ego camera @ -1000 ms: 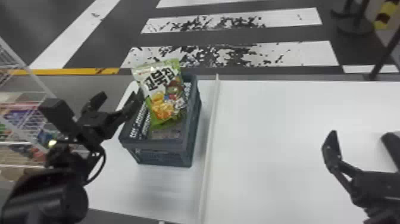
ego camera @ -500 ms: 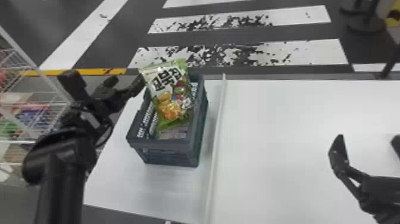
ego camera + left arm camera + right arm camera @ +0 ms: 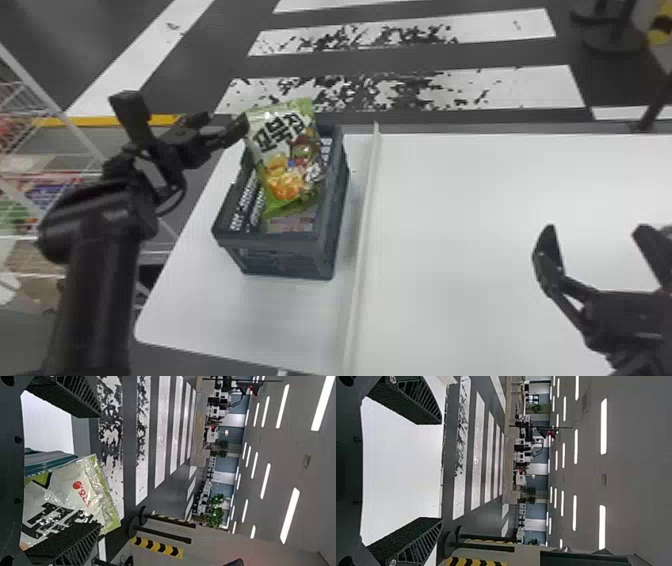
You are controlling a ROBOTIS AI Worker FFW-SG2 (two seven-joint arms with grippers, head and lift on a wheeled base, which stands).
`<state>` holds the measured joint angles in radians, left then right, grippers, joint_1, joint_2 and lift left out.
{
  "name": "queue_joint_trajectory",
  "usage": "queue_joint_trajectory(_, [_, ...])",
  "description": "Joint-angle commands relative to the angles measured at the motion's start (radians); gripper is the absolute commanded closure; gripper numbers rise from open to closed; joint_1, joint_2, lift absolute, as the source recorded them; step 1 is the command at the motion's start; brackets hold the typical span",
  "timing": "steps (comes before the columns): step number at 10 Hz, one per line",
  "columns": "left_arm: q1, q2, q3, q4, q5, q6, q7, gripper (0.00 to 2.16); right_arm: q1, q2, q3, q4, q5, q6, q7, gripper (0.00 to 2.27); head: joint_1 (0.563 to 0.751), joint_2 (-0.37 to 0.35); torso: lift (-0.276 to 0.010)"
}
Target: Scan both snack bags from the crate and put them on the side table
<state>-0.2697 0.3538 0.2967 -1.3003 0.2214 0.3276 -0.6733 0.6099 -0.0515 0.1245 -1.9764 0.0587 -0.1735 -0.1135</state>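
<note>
Now the left end effector, fingers apart, has moved beside the bag in the crate, near the far-left corner of the counter, so pinching may follow; the right end effector is spread too.

The place was a large indoor hall, of a kind similar to a robot testing space, for its dark floor was painted like a street, with worn white crosswalk stripes and a yellow line. At one side there stood a white wire rack with colourful packages, as in a shop. In the left wrist view, there were long rows of ceiling lights, green plants far away, and a strip with yellow and black chevrons.
</note>
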Motion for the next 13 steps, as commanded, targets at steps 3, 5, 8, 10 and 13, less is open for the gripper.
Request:
queue_joint_trajectory(3, [-0.095,-0.003,-0.033,0.121,-0.060,0.000,-0.077,0.00,-0.002,0.001,0.001,0.002,0.006,0.001,0.000,0.06,0.695,0.230,-0.087])
queue_joint_trajectory(5, [-0.112,-0.007,-0.037,0.141,-0.086,0.018,-0.092,0.06,-0.006,0.001,0.001,0.005,0.006,0.004,0.000,0.06,0.695,0.217,-0.087])
queue_joint_trajectory(8, [-0.132,-0.012,-0.056,0.170,-0.112,0.061,-0.089,0.68,-0.013,-0.002,0.000,0.013,0.004,0.007,0.000,0.06,0.695,0.208,-0.087])
queue_joint_trajectory(10, [-0.132,-0.015,-0.056,0.164,-0.120,0.107,-0.086,1.40,-0.015,-0.002,0.000,0.016,0.004,0.007,0.000,0.06,0.695,0.206,-0.087])
queue_joint_trajectory(13, [-0.074,-0.027,0.004,0.078,-0.088,0.166,-0.069,2.13,-0.015,-0.002,0.000,0.014,0.004,0.007,0.000,0.06,0.695,0.211,-0.087])
